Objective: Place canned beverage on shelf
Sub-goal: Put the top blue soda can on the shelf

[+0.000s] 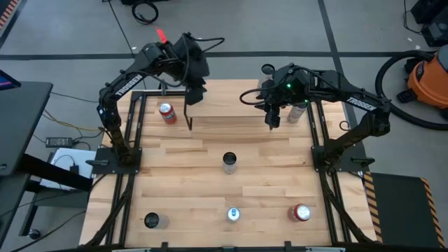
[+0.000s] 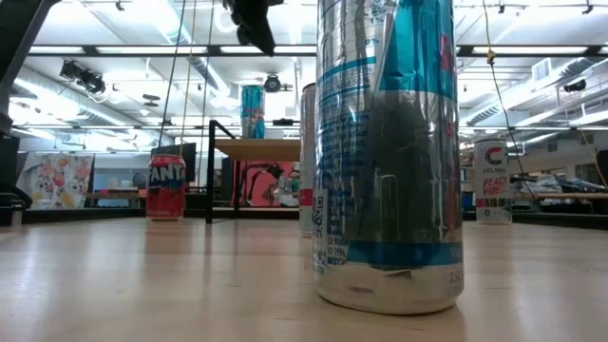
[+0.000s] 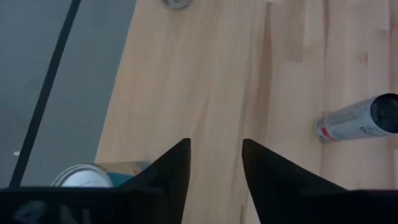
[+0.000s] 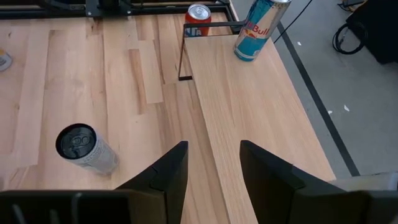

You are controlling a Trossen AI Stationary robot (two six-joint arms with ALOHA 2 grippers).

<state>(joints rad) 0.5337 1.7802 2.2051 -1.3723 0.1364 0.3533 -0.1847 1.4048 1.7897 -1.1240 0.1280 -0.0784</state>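
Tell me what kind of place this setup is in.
Probably a robotics lab or workshop. The wooden table stands on a bare grey floor with loose cables, an orange shop vacuum sits beside it, and the low view shows an open hall with ceiling strip lights and distant workbenches.

Vacuum (image 1: pixel 428 75): orange, black hose, on floor right of table.
Cables (image 1: pixel 145 12): black coil on floor beyond table.
Power strip (image 1: pixel 61 141): floor, left of table.
Poster (image 2: pixel 59 179): colourful, room's far wall.
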